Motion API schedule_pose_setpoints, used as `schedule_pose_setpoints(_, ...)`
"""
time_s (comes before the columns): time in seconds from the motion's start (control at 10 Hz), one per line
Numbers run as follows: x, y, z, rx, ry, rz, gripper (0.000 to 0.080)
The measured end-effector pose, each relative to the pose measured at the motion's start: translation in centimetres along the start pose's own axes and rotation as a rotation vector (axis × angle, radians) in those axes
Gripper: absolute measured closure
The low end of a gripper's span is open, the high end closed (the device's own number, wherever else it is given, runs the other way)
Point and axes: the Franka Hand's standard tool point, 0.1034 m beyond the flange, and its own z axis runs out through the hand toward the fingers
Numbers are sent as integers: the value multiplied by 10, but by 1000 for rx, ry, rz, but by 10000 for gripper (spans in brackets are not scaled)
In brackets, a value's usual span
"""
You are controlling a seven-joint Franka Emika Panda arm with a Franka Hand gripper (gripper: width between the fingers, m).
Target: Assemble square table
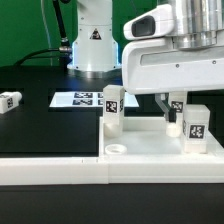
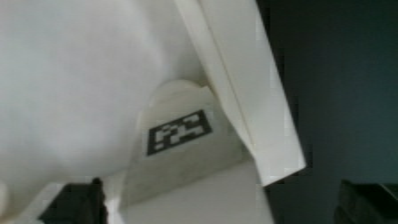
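Note:
The square tabletop (image 1: 150, 140) lies flat, tucked into the corner of the barrier wall. One tagged leg (image 1: 112, 108) stands upright at its left corner and another (image 1: 197, 122) at its right. A round hole (image 1: 117, 150) shows in the near left corner. My gripper (image 1: 174, 108) hangs over the right side of the slab. In the wrist view it (image 2: 217, 205) straddles a tagged leg (image 2: 178, 135) that stands on the slab (image 2: 89, 60) beside the raised rim (image 2: 240, 90). One finger (image 2: 71, 200) is close to the leg. The other (image 2: 365, 205) stands apart from it, with a dark gap between.
A loose leg (image 1: 10, 102) lies on the black table at the exterior view's far left. The marker board (image 1: 85, 99) lies behind the tabletop. The long white barrier wall (image 1: 60, 168) runs along the front. The robot base (image 1: 92, 40) stands at the back.

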Motion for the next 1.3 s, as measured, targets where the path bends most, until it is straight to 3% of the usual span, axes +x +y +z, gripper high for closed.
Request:
schedule_pose_setpoints(0.2, 0, 0, 0, 0, 0, 18, 405)
schedule_pose_setpoints(0.3, 0, 2, 0, -2, -1, 83, 405)
schedule_pose_setpoints(0.4, 0, 2, 1, -3, -1, 155, 491)
schedule_pose_setpoints(0.7, 0, 6, 1, -2, -17, 570, 491)
schedule_pose_setpoints(0.8, 0, 8, 1, 13, -33, 745, 491)
schedule_pose_setpoints(1.0, -1, 10, 2, 84, -78, 1098, 497)
schedule_pose_setpoints(1.3, -3, 8, 3, 80, -92, 1250, 500)
